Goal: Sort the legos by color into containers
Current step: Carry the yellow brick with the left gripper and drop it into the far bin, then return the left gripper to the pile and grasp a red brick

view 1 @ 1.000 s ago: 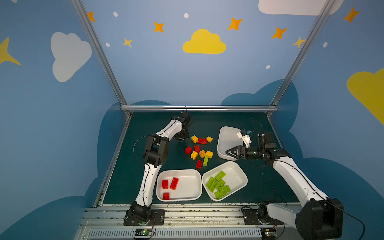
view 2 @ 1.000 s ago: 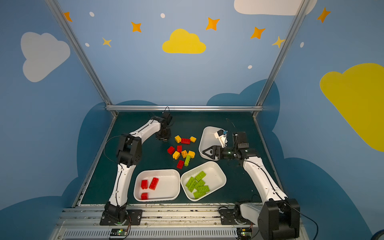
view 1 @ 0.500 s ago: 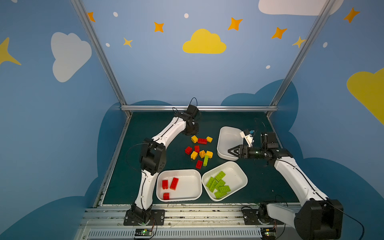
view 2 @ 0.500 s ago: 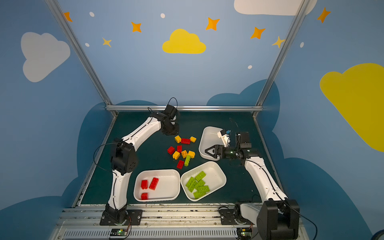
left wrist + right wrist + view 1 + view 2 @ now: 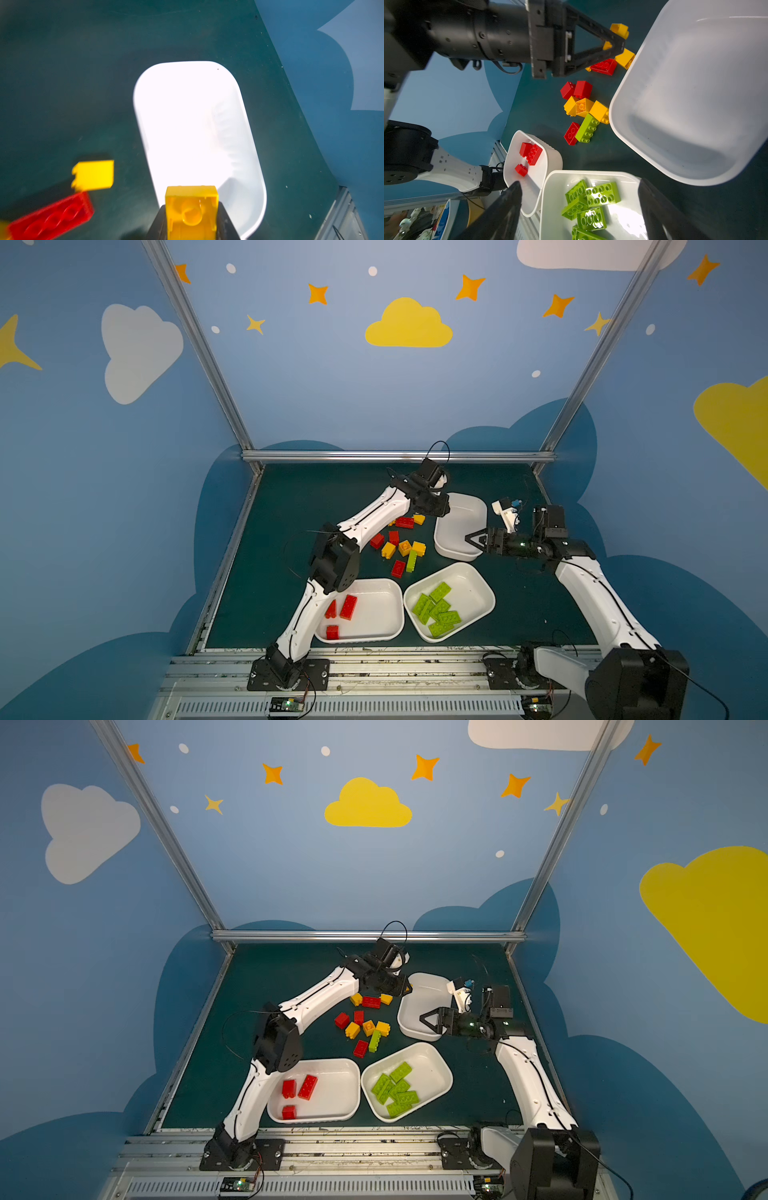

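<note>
Left wrist view: the left gripper (image 5: pixel 192 218) has its jaws closed on a yellow brick (image 5: pixel 191 209), hollow underside facing the camera.
Held brick, position: it sits over the near end of the empty white tray (image 5: pixel 199 128), just inside that tray's rim as far as this view shows.
Key relation: the tray's long axis runs straight away from the jaws, so the open floor of the tray lies directly ahead of and below the held brick.
Top view check: in a top view the left gripper (image 5: pixel 401 988) is at the left edge of the far tray (image 5: pixel 419 1006), with a sliver of yellow showing at its tip.
Right gripper: in a top view the right gripper (image 5: pixel 471 538) hangs over the same tray's right side; its jaws stand wide apart and hold nothing.
Nearer arm: the left arm is the one carrying a brick, so the drop is its job; the right arm is close by and could crowd the tray.
Loose bricks: a mixed pile (image 5: pixel 401 545) of red, yellow and one green piece lies on the dark green mat (image 5: pixel 291 531), just left of the far tray.
Sorted so far: red tray (image 5: pixel 382 614) holds three red bricks; green tray (image 5: pixel 473 593) holds several green ones.
Judgement: the next move is probably a release into the empty tray.
</note>
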Motion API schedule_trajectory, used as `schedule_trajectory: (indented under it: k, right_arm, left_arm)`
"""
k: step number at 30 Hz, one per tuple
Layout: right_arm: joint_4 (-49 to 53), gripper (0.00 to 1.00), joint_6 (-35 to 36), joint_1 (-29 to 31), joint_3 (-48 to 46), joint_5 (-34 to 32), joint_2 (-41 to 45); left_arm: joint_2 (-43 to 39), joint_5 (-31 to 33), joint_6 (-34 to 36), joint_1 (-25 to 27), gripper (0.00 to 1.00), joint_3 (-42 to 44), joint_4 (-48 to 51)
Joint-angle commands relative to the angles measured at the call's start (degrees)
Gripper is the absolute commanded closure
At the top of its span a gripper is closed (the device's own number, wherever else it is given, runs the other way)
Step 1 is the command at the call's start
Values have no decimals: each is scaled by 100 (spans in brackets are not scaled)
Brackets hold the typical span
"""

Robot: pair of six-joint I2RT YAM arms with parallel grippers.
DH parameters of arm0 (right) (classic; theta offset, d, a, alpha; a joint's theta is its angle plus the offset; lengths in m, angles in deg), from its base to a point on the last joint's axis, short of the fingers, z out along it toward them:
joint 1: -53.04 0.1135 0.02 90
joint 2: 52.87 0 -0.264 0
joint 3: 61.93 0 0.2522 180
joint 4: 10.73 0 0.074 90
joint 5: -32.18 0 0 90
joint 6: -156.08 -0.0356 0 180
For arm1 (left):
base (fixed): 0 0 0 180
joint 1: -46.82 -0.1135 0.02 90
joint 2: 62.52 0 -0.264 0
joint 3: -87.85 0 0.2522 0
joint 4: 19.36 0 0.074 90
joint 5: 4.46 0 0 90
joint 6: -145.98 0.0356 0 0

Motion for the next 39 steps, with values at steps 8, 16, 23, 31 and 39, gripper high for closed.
schedule_trajectory:
  k: [8, 16, 23, 31, 39]
  right_arm:
    - [329, 13, 117, -273, -48, -210, 427]
    - [275, 13, 86, -330, -29, -137, 406]
    - [289, 13, 99, -330, 51, 148, 321]
    - [311, 14, 78, -180, 63, 361, 325]
    - [241, 14, 2, 180, 37, 331, 286]
  left_arm:
    - [973, 269, 400, 118, 71, -614, -1124]
    - [1175, 586, 652, 108, 46, -1001, -972]
    - [521, 366, 843, 83, 22, -1028, 63]
    - [-1014, 1071, 1609, 44, 18, 584, 1448]
    - [-2602, 1104, 2012, -544, 20, 3115, 1149]
